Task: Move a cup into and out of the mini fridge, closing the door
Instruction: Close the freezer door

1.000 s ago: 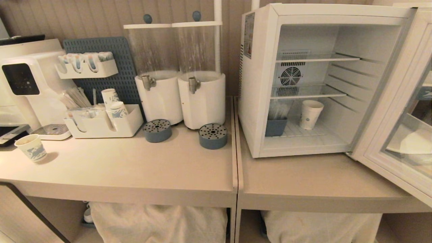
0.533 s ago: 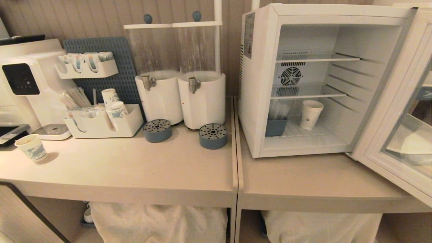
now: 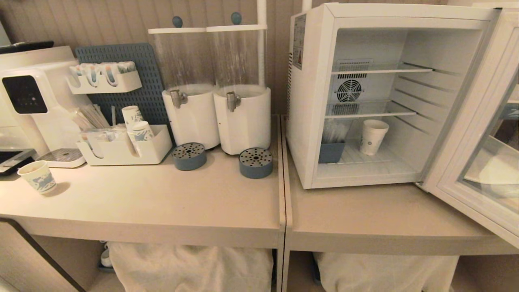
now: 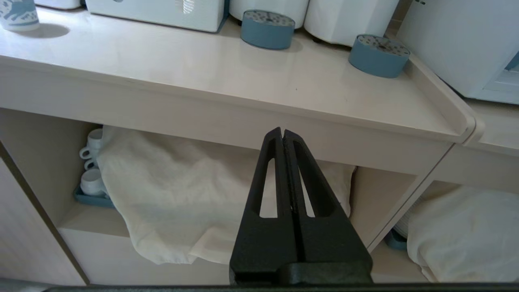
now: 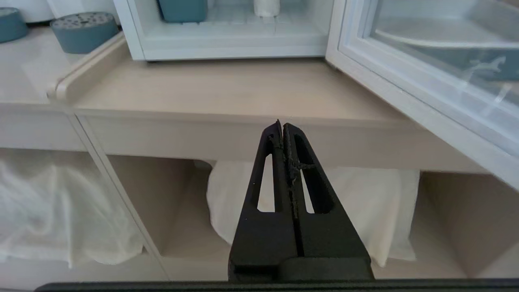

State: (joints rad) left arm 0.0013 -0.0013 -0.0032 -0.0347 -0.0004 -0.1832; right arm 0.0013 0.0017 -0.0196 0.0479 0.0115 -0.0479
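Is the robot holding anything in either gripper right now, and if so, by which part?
Nothing is held. The left gripper and right gripper are both shut and empty, below the counter edge.

Beige counter w/ mini fridge, two dispensers, organiser tray, short cup.

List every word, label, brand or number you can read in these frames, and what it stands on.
None can be read.
Warning sticker on the mini fridge side: print too small.
The cup inside the fridge: small round mark, illegible.
Paper cup on the counter: blue pattern, no letters made out.
The door frame: no lettering legible.
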